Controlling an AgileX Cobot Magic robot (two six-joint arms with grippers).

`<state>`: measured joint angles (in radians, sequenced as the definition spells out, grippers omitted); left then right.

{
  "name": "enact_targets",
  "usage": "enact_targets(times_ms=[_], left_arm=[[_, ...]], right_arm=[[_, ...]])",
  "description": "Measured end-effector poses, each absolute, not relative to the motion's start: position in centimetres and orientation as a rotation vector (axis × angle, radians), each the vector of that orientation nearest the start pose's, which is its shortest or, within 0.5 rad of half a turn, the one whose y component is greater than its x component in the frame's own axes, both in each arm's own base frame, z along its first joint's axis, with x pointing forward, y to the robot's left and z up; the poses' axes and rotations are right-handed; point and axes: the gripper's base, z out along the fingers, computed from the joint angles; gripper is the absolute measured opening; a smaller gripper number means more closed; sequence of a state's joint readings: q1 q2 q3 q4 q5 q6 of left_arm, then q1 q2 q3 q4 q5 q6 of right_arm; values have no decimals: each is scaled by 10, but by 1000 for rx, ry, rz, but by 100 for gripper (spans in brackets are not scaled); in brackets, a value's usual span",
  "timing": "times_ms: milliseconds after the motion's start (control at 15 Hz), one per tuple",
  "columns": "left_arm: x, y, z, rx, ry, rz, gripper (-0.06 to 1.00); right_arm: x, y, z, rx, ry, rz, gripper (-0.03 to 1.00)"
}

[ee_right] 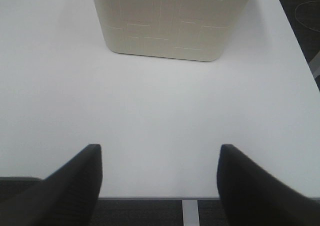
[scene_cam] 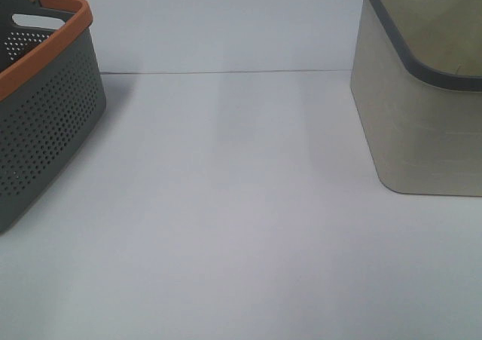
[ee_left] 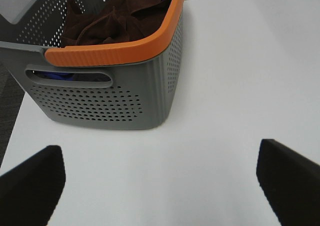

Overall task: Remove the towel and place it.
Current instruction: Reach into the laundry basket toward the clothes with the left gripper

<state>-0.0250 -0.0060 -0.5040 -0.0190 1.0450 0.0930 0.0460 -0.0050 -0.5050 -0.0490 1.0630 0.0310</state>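
The dark reddish-brown towel (ee_left: 112, 15) lies crumpled inside the grey perforated basket with an orange rim (ee_left: 105, 93), seen in the left wrist view. That basket also stands at the left edge of the exterior high view (scene_cam: 45, 121); the towel does not show there. My left gripper (ee_left: 162, 186) is open and empty, above the white table short of the basket. My right gripper (ee_right: 160, 186) is open and empty over the table's front edge, facing the beige basket (ee_right: 172, 20). Neither gripper shows in the exterior high view.
The beige basket with a grey rim (scene_cam: 422, 106) stands at the right of the white table (scene_cam: 226, 204). Something blue (ee_left: 57, 75) shows through the grey basket's handle slot. The table's edge and dark floor (ee_right: 150, 211) lie below my right gripper.
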Motion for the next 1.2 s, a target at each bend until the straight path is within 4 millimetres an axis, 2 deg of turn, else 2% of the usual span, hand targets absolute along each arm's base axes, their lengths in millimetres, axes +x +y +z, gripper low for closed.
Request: enact_targets(times_ms=[1200], left_arm=[[-6,0,280,85,2017,22,99]], right_arm=[[-6,-4,279,-13,2036,-10,57]])
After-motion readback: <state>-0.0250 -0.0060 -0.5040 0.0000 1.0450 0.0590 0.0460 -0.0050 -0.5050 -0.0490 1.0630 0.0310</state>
